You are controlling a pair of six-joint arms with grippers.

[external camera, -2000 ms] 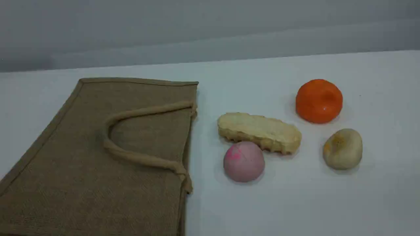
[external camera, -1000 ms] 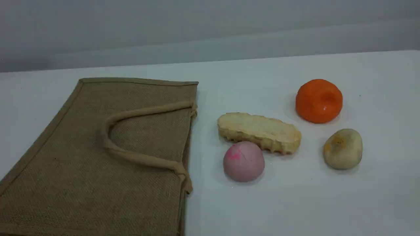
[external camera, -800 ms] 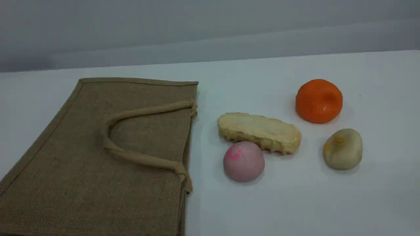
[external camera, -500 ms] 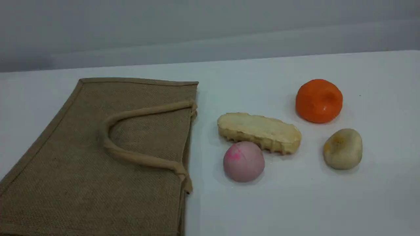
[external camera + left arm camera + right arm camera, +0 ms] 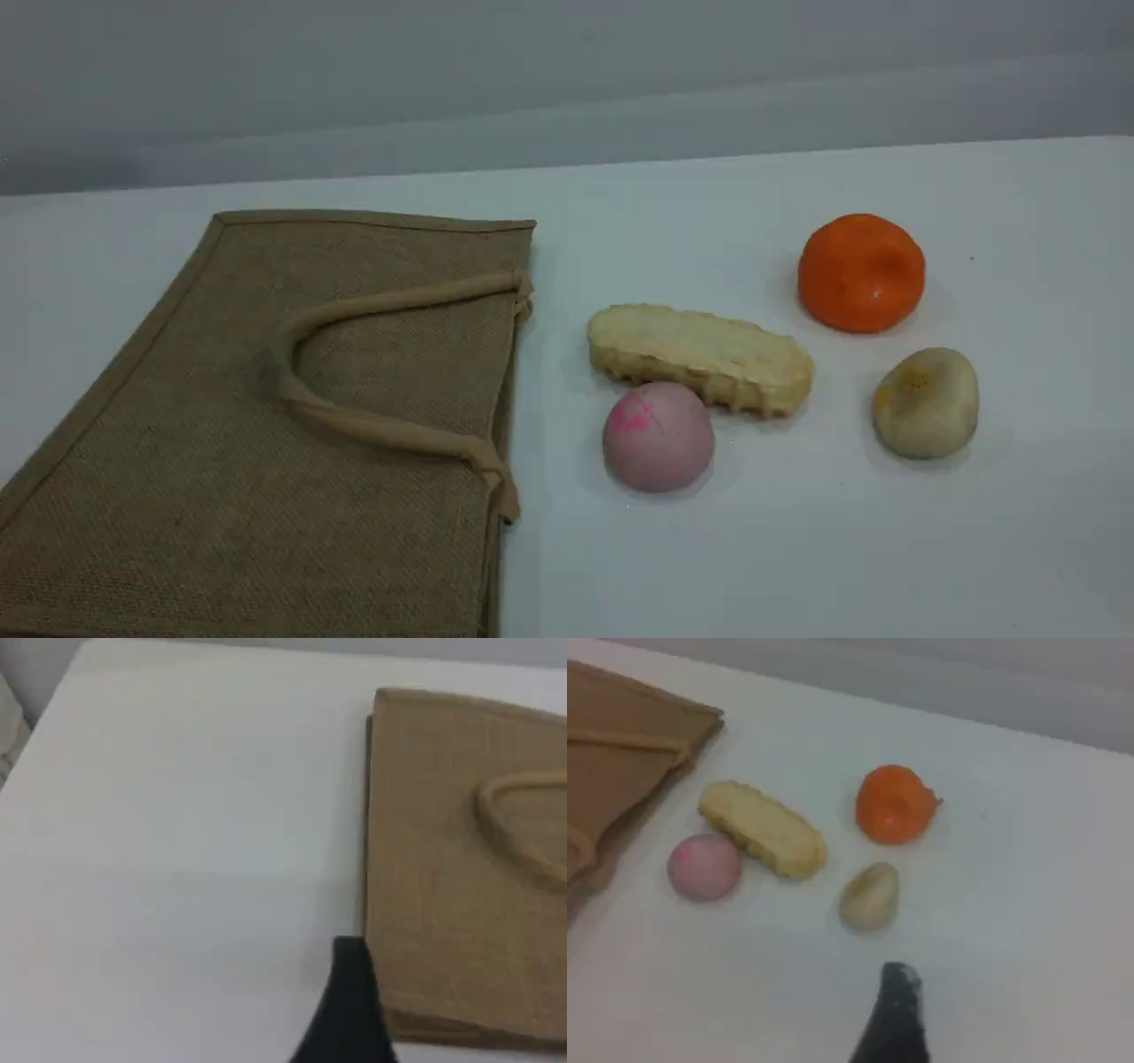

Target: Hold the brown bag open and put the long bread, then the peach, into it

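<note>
The brown bag (image 5: 266, 425) lies flat on the white table at the left, its beige loop handle (image 5: 372, 306) resting on top and its mouth facing right. Just right of the mouth lies the long bread (image 5: 700, 357), with the pink peach (image 5: 658, 437) touching its near side. No arm shows in the scene view. In the left wrist view a dark fingertip (image 5: 350, 1010) hovers by the bag's (image 5: 461, 868) edge. The right wrist view shows its fingertip (image 5: 897, 1014) above bare table, short of the bread (image 5: 762, 828) and peach (image 5: 703, 866). Nothing is held by either gripper.
An orange ball (image 5: 861, 273) sits behind and right of the bread, and a beige lump (image 5: 926, 402) with a yellow blotch lies right of it. A grey wall runs along the table's far edge (image 5: 620, 164).
</note>
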